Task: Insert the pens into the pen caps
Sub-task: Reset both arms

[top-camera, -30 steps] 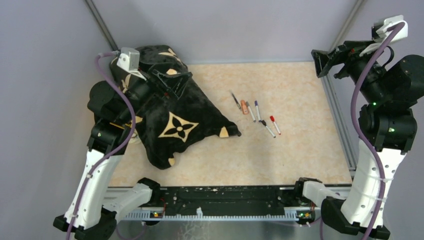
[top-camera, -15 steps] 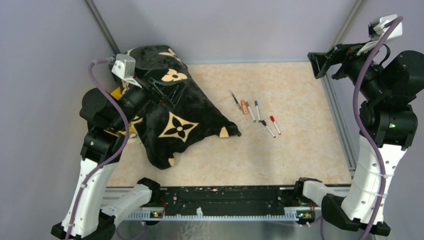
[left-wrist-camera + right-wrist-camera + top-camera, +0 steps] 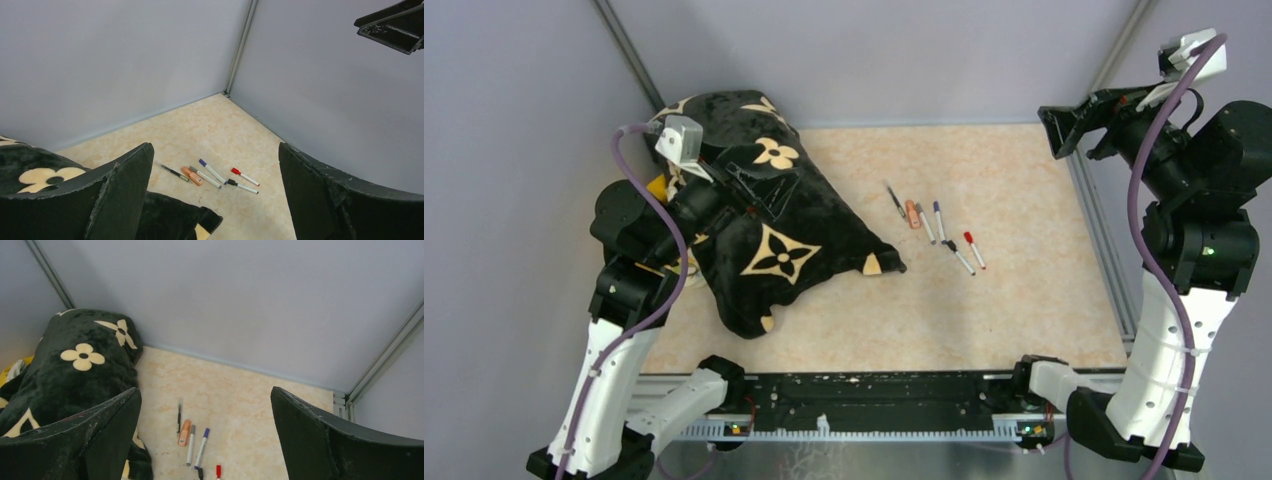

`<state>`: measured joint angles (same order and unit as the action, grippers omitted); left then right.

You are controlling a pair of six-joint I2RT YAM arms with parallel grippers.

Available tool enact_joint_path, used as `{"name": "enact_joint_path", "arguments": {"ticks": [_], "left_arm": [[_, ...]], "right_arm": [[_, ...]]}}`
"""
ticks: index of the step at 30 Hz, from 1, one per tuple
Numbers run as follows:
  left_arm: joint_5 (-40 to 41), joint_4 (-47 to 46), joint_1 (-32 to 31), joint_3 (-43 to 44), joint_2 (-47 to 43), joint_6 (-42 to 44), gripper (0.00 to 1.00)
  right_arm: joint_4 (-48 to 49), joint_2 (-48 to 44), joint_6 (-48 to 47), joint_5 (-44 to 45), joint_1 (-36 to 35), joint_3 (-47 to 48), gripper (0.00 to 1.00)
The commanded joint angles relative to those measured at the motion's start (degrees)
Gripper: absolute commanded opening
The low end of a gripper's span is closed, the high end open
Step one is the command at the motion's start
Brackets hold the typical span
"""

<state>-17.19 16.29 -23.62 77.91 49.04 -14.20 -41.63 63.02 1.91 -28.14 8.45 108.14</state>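
Note:
Several pens lie side by side on the beige tabletop (image 3: pixel 1024 290), right of centre. They are a thin dark pen (image 3: pixel 894 200), a short orange marker (image 3: pixel 913 214) and white-barrelled markers (image 3: pixel 939 220). Each white barrel ends in a pen cap: grey (image 3: pixel 193 169), purple (image 3: pixel 202 162), black (image 3: pixel 232 182) or red (image 3: pixel 236 171). My left gripper (image 3: pixel 769 168) hovers open over a black cloth, well left of the pens. My right gripper (image 3: pixel 1074 120) hangs open high at the back right, far from them. Both hold nothing.
A black plush cloth (image 3: pixel 764 240) with cream flower motifs is heaped on the left of the table, with something yellow (image 3: pixel 659 185) under its left edge. Grey walls close in the back and sides. A metal rail (image 3: pixel 1099 240) runs along the right edge.
The left arm has drawn back and sunk a little over the cloth. The right arm has hardly moved. The pens have not moved.

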Motion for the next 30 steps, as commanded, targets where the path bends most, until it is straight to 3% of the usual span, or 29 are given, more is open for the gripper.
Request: {"name": "enact_joint_path", "arguments": {"ticks": [1,30], "left_arm": [[-0.81,-0.03,0.33,-0.72,-0.78,1.05,0.99],[-0.87,0.01,0.33,-1.7,-1.22,1.98,0.99]], "right_arm": [[0.67,-0.38,-0.49,0.09,0.87,1.5,0.99],[0.92,-0.2,-0.44,0.21,1.48,1.3,0.99]]}}
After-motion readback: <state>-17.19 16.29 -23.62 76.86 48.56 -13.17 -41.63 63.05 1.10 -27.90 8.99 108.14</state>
